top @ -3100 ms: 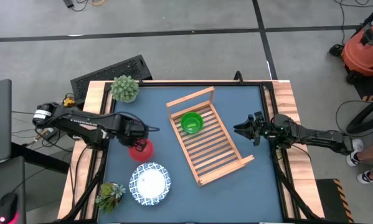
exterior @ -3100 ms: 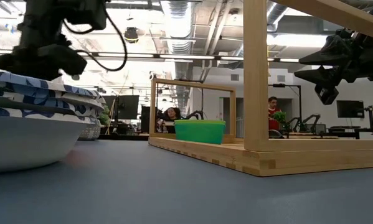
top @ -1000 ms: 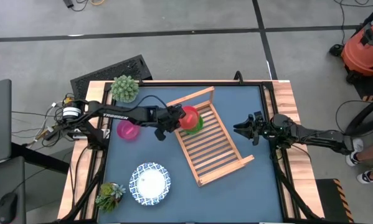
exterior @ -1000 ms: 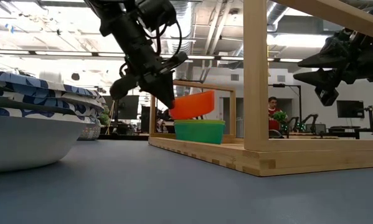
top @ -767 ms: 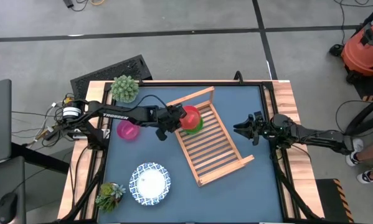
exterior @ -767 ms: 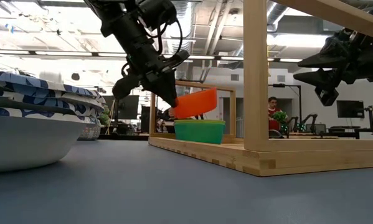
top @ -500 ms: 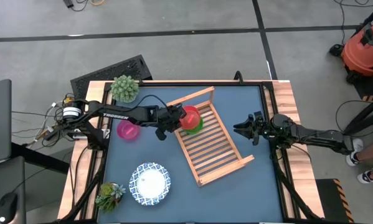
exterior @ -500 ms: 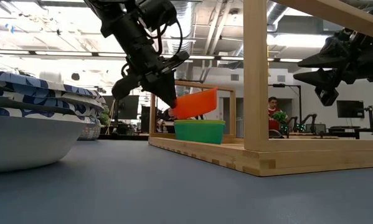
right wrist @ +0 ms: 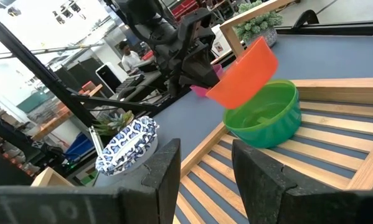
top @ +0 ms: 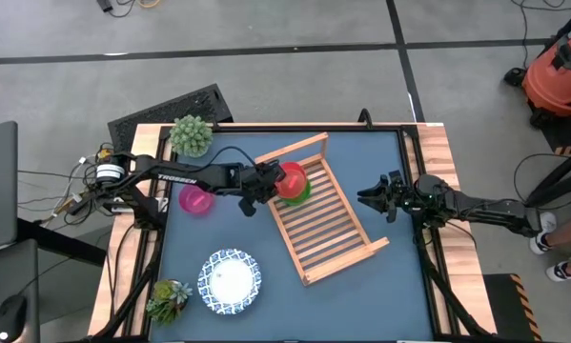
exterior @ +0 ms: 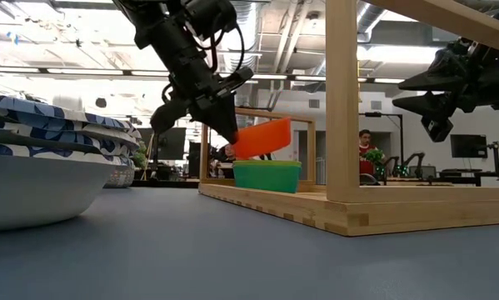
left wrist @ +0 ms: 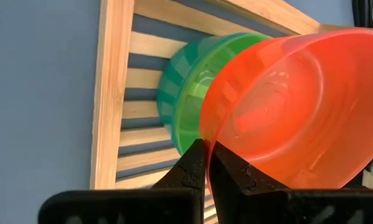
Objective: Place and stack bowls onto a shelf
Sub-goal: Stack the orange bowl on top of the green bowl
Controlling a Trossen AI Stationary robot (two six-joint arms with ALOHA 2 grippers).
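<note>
My left gripper (top: 269, 182) is shut on the red bowl (top: 290, 177), which hangs tilted just above the green bowl (top: 301, 191). The green bowl sits on its base on the slats at the far end of the wooden shelf (top: 325, 224). The low view shows the red bowl (exterior: 261, 137) over the green bowl (exterior: 266, 176). A pink bowl (top: 195, 200) stands on the table by the left edge. A white dish with a blue-patterned rim (top: 230, 280) lies at the near left. My right gripper (top: 370, 199) is open, held off the shelf's right side. The blue bowl is not seen. My left gripper pinches the red bowl's rim (left wrist: 206, 144) on the side facing the table's left, one finger inside the bowl and one outside. The fingers come slanting down from the left. The bowl is lifted clear and tilted, its far side higher, above the green bowl (left wrist: 180, 93).
Two potted plants stand on the left of the table, one at the far corner (top: 191, 135) and one at the near corner (top: 168, 297). The blue table top (top: 199, 238) lies bare between the pink bowl and the shelf. People sit in the room behind (exterior: 366, 150).
Three seconds ago my left gripper was at the red bowl on the table's left; it has since carried the bowl right, over the shelf. In the last second the bowl has barely shifted, staying tilted above the green bowl.
</note>
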